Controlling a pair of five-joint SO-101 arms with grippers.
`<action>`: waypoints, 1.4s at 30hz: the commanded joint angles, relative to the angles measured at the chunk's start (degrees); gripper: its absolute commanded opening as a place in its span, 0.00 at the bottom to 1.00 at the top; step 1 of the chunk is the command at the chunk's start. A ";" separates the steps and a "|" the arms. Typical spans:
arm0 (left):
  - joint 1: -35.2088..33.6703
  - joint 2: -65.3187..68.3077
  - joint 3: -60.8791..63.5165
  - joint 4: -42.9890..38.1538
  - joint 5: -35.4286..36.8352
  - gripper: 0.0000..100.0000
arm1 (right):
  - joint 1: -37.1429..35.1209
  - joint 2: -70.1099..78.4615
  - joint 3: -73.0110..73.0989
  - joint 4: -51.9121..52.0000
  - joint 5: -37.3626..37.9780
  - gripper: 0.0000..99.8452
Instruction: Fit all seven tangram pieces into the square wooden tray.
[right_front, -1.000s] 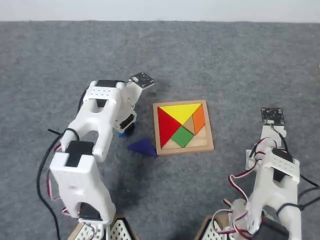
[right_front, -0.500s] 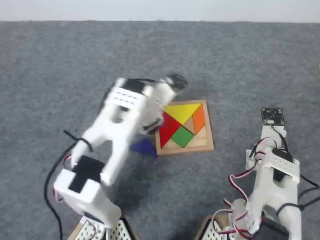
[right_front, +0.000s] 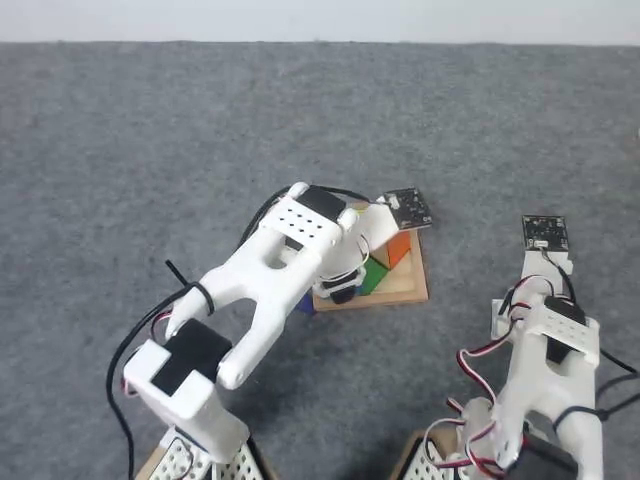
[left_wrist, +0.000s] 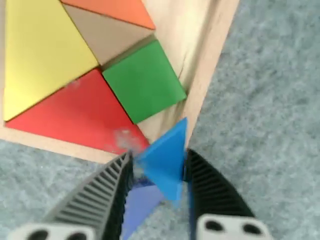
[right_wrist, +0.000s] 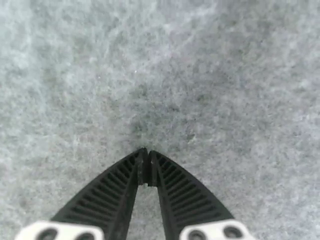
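Bench (right_wrist: 160, 60) covering: grey cloth, felt-like, fibrous and matt, with a rough nap throughout.

Square wooden tray (left_wrist: 212, 65): pale bare wood, smooth and matt; faint grain is noted on floor and rim.

Yellow triangular piece (left_wrist: 45, 55), red triangular piece (left_wrist: 75, 115), green square piece (left_wrist: 144, 80), orange piece (left_wrist: 115, 10): painted wood, smooth, low satin sheen.

Tan triangular piece (left_wrist: 107, 35): looks unpainted, matt.

Bright blue triangular piece (left_wrist: 167, 160): painted, smooth, evenly coated.

Fingers (left_wrist: 100, 195) of the left tool (left_wrist: 157, 157), and the right tool (right_wrist: 148, 170): black plastic, matt, ribbed crosswise.

Shells of the left arm (right_front: 270, 265) and right arm (right_front: 548, 345): white plastic, smooth, slightly glossy.
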 joint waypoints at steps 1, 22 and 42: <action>0.09 -3.52 -0.40 -2.55 2.02 0.21 | -0.92 -1.89 -0.35 -0.92 -0.62 0.01; -2.37 1.85 -2.59 -5.19 3.25 0.21 | -0.92 -1.89 -0.35 -0.84 -0.62 0.01; -6.68 3.96 -2.42 -8.88 5.36 0.21 | -0.92 -1.89 -0.35 -0.75 -0.62 0.01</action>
